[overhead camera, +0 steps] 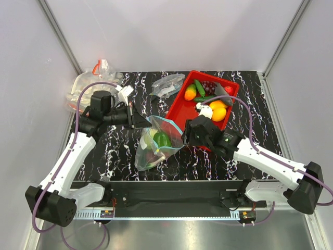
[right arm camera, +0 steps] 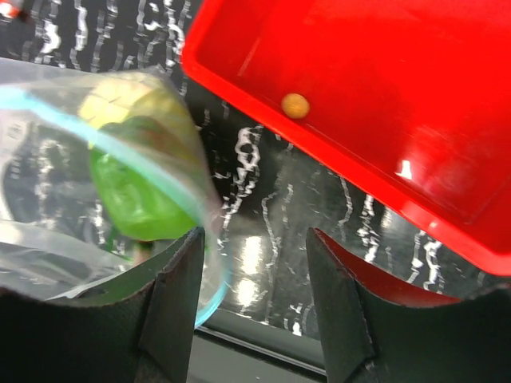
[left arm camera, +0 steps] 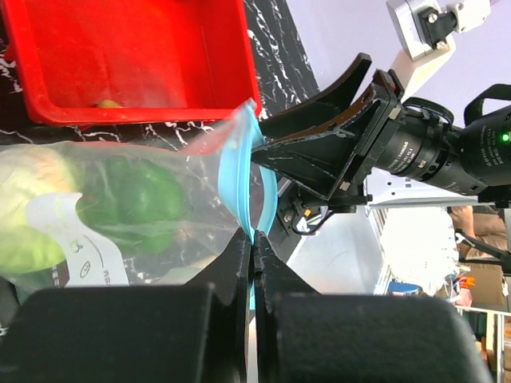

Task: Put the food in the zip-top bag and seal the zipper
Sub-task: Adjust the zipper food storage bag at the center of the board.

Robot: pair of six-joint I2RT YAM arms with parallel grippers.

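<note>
The zip-top bag (overhead camera: 155, 148) sits mid-tabletop (overhead camera: 119, 151), just left of the red tray (overhead camera: 176, 101), food (overhead camera: 162, 139) inside. Left end effector (left arm camera: 254, 247) pinches the zipper (left arm camera: 239, 183). Right end effector (right arm camera: 254, 239) is spread at the rim. I'd get both zipper lips between those jaws before squeezing.

Mid-table: bag (overhead camera: 148, 153) w/ pepper (overhead camera: 162, 139) in it. Tray (overhead camera: 177, 101) at bag's 1 o'clock, fruit (overhead camera: 218, 110) in its far half. 2nd bag (overhead camera: 167, 85) at 12, behind. L gripper (overhead camera: 144, 121) at bag's 11, R gripper (overhead camera: 183, 136) at 3.
</note>
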